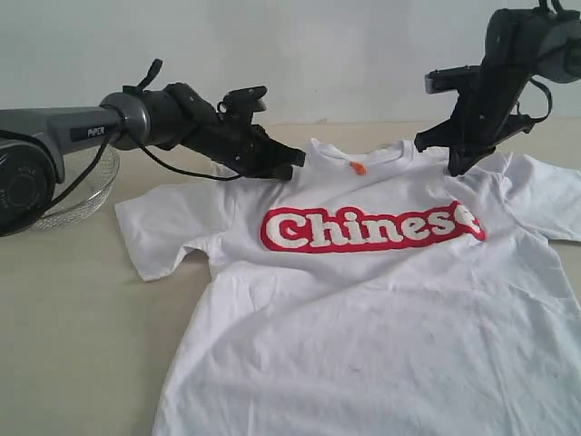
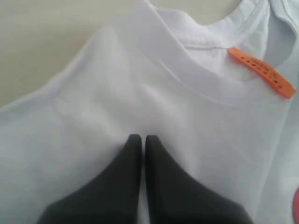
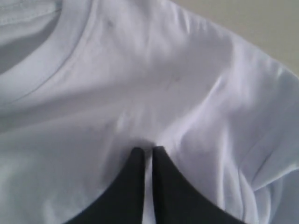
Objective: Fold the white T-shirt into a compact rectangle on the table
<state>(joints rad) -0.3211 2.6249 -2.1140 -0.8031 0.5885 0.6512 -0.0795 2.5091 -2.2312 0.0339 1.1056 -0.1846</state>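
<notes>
Flat on table: white T-shirt, spread out. Jaws: right gripper pinched shut on puckered shoulder cloth at its tips; left gripper shut at other shoulder, catch unclear. Risk: thin pinch slips when lifted, skewing fold.

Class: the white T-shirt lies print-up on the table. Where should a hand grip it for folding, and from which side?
Pinch the white T-shirt at its shoulders, either side of the collar, coming from the collar end. It lies spread with both shoulders exposed, so lifting them should probably carry the top evenly over the red lettering.
</notes>
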